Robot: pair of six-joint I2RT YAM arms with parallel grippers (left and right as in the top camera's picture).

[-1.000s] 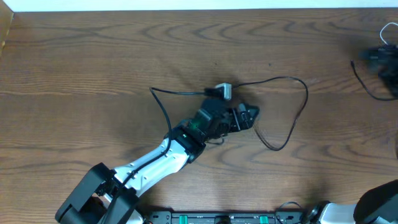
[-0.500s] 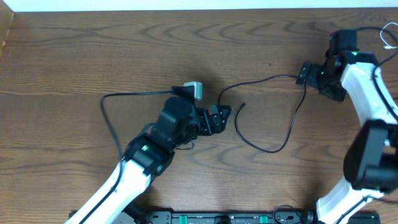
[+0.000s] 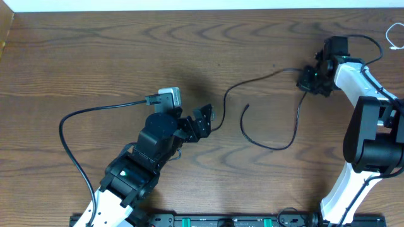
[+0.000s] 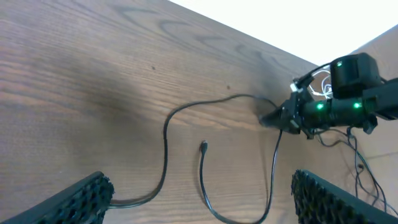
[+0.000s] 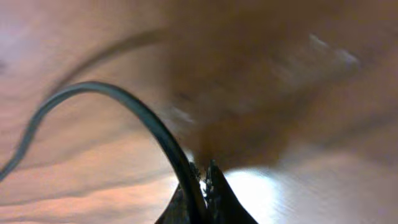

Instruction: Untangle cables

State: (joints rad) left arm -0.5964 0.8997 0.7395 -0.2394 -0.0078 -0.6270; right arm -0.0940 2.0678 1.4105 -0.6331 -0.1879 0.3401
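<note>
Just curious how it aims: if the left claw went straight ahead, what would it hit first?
Most likely the black cable lying on the table just ahead of the open left gripper, though depth is hard to judge.

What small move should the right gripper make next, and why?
Probably a short pull to the right, to draw out the slack. The right gripper looks shut on the black cable mid-length, the left gripper is open, and the cable lies in loose curves.
</note>
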